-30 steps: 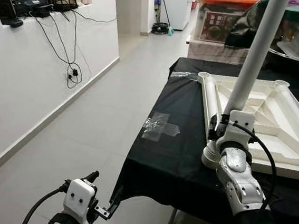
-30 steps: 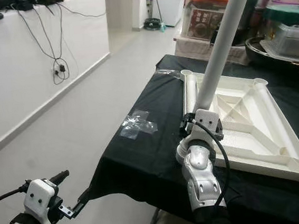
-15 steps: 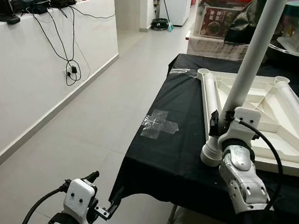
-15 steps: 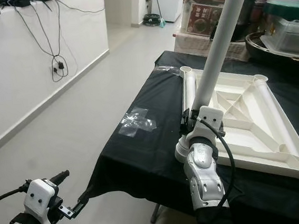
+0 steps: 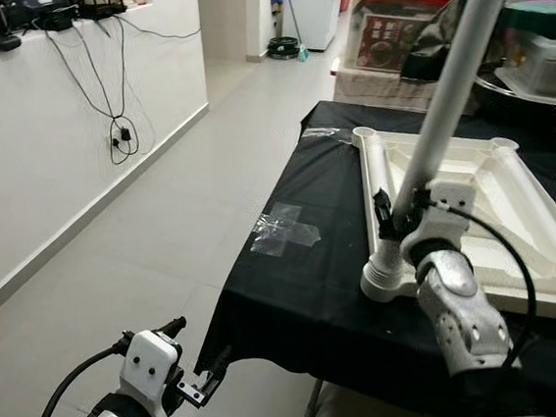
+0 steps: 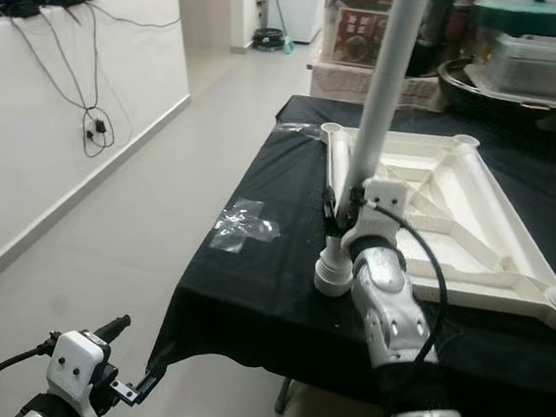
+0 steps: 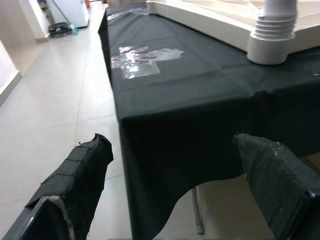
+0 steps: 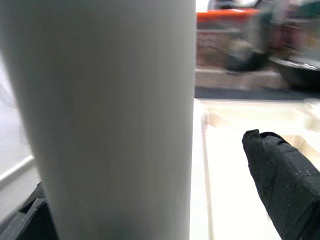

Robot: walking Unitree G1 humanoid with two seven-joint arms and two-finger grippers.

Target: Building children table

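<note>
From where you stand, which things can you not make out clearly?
- Right gripper on the white table leg: finger contact hidden by the wrist in the eye views, blurred in the right wrist view.
- Leg's seat in the corner socket: too small.
- Tabletop: right side cut off by the edge.

No lettering, label or number is clear enough to read.

I see the table leg [image 8: 105,115] blurred at close range, cut off at both ends. The background bins [image 8: 225,35] are blurred. The tabletop [image 5: 515,215] runs past the frame edge.
</note>
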